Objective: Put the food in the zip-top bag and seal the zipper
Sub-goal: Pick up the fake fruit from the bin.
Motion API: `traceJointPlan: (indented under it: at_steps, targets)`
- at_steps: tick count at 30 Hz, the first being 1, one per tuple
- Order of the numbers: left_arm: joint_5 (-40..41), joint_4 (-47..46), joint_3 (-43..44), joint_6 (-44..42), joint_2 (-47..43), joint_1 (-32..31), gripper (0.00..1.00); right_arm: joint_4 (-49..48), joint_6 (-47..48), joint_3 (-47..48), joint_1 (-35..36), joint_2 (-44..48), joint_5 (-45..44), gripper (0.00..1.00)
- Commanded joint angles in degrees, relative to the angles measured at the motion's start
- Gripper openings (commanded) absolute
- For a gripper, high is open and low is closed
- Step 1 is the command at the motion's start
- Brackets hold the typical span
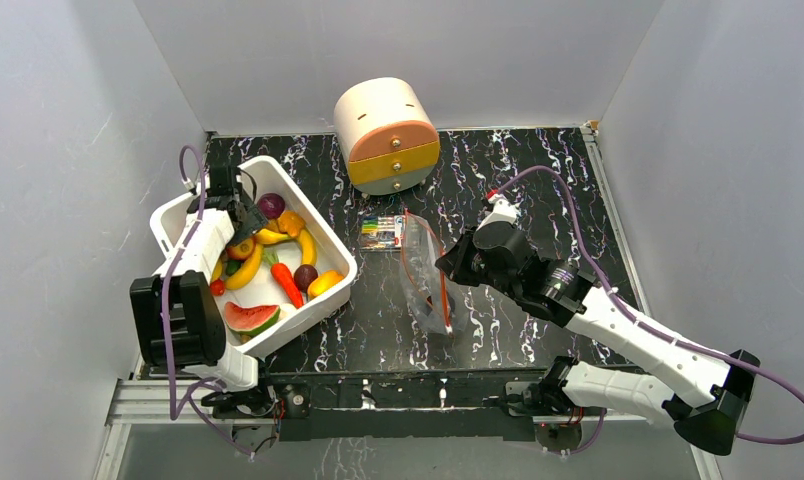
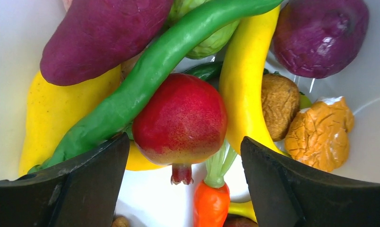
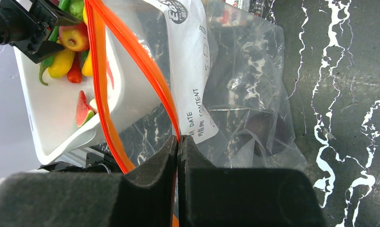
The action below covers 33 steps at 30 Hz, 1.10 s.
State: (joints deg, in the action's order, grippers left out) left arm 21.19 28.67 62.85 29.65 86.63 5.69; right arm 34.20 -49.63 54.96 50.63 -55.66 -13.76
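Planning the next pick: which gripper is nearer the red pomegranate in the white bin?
Left. The left gripper hangs open directly over the pomegranate in the bin. The right gripper is off at the zip-top bag, shut on its zipper.

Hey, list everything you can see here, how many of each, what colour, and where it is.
table: one, black with white veins, under everything.
bin: one, white, left side of the table.
toy food: many pieces, exact count unclear; yellow, red, green, purple, orange; piled in the bin.
watermelon slice: one, red and green, near end of the bin.
zip-top bag: one, clear, middle of the table.
zipper: one, red-orange, along the bag's mouth.
pen pack: one, multicoloured, flat by the bag's far end.
drawer unit: one, cream, orange and yellow, back of the table.
left gripper: one, black, open over the food in the bin.
right gripper: one, black, shut on the zipper.
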Motion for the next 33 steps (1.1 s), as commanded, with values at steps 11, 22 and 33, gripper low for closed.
traceJointPlan:
  at_steps: [11,22,33]
  targets:
    - [-1.16,1.31,-0.10,-0.98,2.51,1.34,0.75,-0.85,0.48,1.26,-0.01,2.69,-1.62,0.00]
    - [-4.36,5.68,0.39,-0.27,-1.32,1.34,0.58,0.53,0.40,1.06,-0.01,3.70,-2.62,0.00]
    - [-10.11,9.64,0.90,-0.44,-10.36,1.33,0.54,0.83,0.29,1.73,-0.03,2.58,-2.66,0.00]
